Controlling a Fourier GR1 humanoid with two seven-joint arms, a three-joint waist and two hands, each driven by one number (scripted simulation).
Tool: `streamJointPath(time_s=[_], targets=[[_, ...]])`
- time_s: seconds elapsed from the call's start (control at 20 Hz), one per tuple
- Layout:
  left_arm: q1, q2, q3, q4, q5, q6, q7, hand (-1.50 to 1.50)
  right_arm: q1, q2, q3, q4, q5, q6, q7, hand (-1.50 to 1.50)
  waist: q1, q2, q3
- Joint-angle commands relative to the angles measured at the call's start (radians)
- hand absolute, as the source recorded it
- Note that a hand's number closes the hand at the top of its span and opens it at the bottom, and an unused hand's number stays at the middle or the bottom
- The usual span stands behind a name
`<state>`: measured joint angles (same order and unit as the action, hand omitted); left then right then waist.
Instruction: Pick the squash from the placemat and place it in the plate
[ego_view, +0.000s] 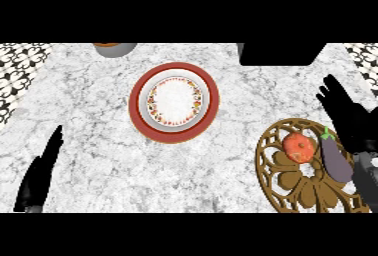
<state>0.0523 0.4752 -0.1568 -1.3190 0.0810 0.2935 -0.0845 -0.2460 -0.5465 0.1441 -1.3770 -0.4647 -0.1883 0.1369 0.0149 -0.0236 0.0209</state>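
Marble bench (96, 150) lay bare across its middle and lower left. Placemat (304, 170), brown openwork, ran off the lower right edge. Plate (174, 102), red-rimmed, sat at centre, well apart from the placemat. Right hand (345, 112) hovered by the placemat's far right edge, fingers straight, holding nothing. Left hand (40, 177) rested open at lower left. Eggplant (336, 161) lay just beside the squash (299, 147), both on the placemat.

Orange squash (299, 147) and purple eggplant (336, 160) lie on the placemat (295, 172), plate (174, 102) well apart.
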Motion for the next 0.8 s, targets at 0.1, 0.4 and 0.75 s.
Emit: streamJointPath(time_s=[0.1, 0.4, 0.75], targets=[[-0.008, -0.109, -0.031, 0.001, 0.062, -0.027, 0.065, 0.00, -0.055, -0.102, -0.159, 0.010, -0.018, 0.079, -0.147, 1.50, -0.024, 0.025, -0.021], [-0.017, -0.238, -0.083, -0.048, 0.187, -0.093, 0.170, 0.00, 0.020, -0.265, -0.281, 0.158, 0.212, -0.152, -0.273, 1.50, -0.053, 0.030, -0.019], [-0.026, -0.233, -0.089, -0.114, 0.178, -0.103, 0.270, 0.00, 0.188, -0.092, -0.419, 0.173, 0.094, -0.035, -0.644, -1.50, -0.022, 0.022, -0.020]])
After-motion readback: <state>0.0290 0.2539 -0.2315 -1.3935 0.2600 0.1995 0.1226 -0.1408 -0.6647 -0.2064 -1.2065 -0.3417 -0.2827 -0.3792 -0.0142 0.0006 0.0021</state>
